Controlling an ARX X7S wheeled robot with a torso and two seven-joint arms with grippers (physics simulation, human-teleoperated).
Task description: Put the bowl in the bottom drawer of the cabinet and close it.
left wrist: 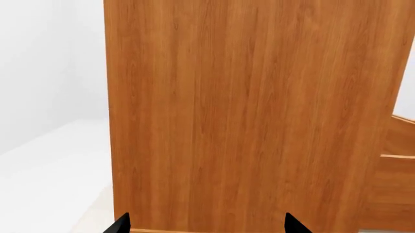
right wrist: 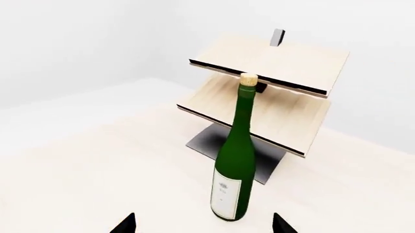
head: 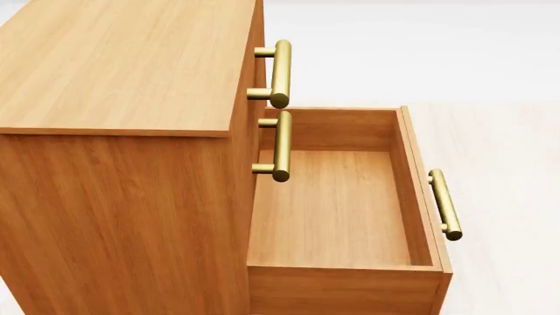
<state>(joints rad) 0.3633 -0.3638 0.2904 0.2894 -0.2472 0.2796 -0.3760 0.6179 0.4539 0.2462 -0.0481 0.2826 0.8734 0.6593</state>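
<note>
**Left wrist view: claw faces the cabinet side, bottom drawer pulled out, bowl out of sight**

Left wrist view shows only the two dark fingertips of the left claw (left wrist: 206,225) at the frame edge, set wide apart with nothing between them, so it reads as released. Straight ahead of the tips, close up, stands a broad wood-grain side panel of the cabinet (left wrist: 246,111); to one side of it, stepped wooden edges show, and pale floor lies on the other side.

In the right wrist view the right claw (right wrist: 205,224) likewise shows two dark tips spread wide and holding nothing. Just ahead of them, between the tips' lines, a green bottle (right wrist: 234,160) stands upright on the pale bench (right wrist: 84,165), corked, with a white label. Beyond the bottle is a pale light-wood rack (right wrist: 272,82) with two slanted shelves on a grey base.

From the head view, neither claw appears. The bottom drawer (head: 337,210) is pulled well out of the cabinet, its inside bare wood, its brass handle (head: 444,203) on the front. The two upper drawers are shut. The bowl shows in no view.
</note>
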